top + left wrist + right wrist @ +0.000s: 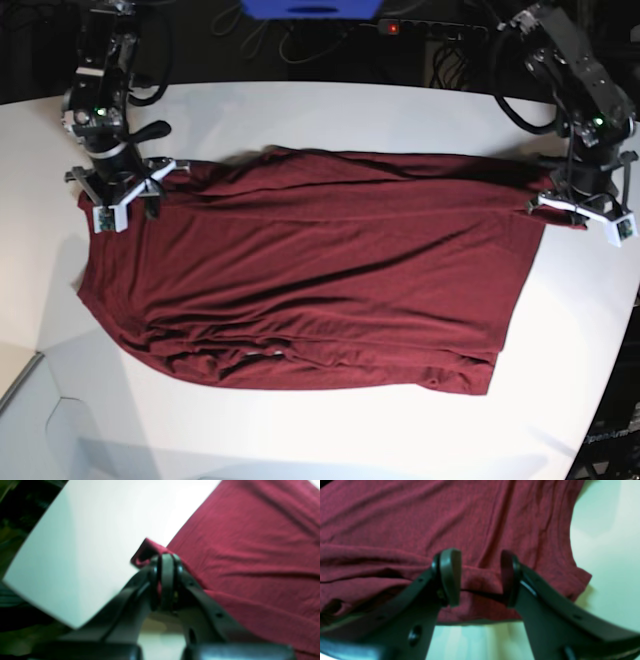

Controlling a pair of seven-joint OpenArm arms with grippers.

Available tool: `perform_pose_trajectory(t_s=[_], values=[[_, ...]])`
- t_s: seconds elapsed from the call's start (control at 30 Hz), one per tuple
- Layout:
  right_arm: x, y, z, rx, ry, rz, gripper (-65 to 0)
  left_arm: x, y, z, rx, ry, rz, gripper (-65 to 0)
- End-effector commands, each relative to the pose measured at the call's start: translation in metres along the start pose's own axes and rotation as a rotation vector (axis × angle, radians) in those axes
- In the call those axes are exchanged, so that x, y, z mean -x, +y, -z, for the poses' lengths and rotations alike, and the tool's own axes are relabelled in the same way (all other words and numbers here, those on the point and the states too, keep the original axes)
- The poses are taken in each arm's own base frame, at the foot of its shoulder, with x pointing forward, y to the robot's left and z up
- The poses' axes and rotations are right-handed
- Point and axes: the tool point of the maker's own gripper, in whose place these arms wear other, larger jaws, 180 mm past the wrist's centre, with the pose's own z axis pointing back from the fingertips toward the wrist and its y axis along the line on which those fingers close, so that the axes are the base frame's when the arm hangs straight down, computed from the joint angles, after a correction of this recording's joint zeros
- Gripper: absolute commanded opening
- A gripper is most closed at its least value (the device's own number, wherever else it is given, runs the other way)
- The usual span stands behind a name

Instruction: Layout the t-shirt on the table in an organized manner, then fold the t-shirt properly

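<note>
T-shirt point(320, 270) spread wide across white desk point(330, 110), wrinkled, lower hem bunched near front edge. Left hand point(167, 580) clamped tight on small fold at shirt corner, base view's right side, corner raised off desk. Right hand point(480, 577) parted, fingers point(450, 575) straddling fabric ridge at opposite corner; cloth between them, not pinched.

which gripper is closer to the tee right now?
Left. The left gripper is clamped on the t-shirt corner; the right gripper hangs open over its opposite edge.
</note>
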Motion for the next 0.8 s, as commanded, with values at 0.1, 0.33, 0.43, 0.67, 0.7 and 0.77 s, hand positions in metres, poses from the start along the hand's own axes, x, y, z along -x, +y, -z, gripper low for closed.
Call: perform_pose_trajectory(t_s=[0.1,0.33,0.43,0.67,0.7,0.77], values=[[-0.015,-0.002,-0.001,-0.001,-0.049,-0.003,-38.5,0.006,0.001,0.025,0.003,0.038,-0.041,-65.0],[-0.015,-0.003,-0.001,0.002,-0.048,-0.008,-38.5,0.025,-0.003,0.059,0.023,0.135,-0.086,-65.0],[-0.015,-0.003,-0.001,0.002,-0.048,-0.009,-38.5,0.023,-0.002,0.062,0.028,0.137,-0.085,-65.0],[-0.015,-0.003,-0.001,0.001,-0.050,-0.007,-38.5,0.007,-0.006,0.064,0.035,0.104,-0.090,-65.0],[-0.015,-0.003,-0.001,0.000,-0.050,-0.005,-38.5,0.005,-0.007,0.065,0.036,0.099,-0.091,-65.0],[-0.015,-0.003,-0.001,0.000,-0.050,-0.005,-38.5,0.000,-0.010,0.061,0.044,0.091,-0.095,-65.0]])
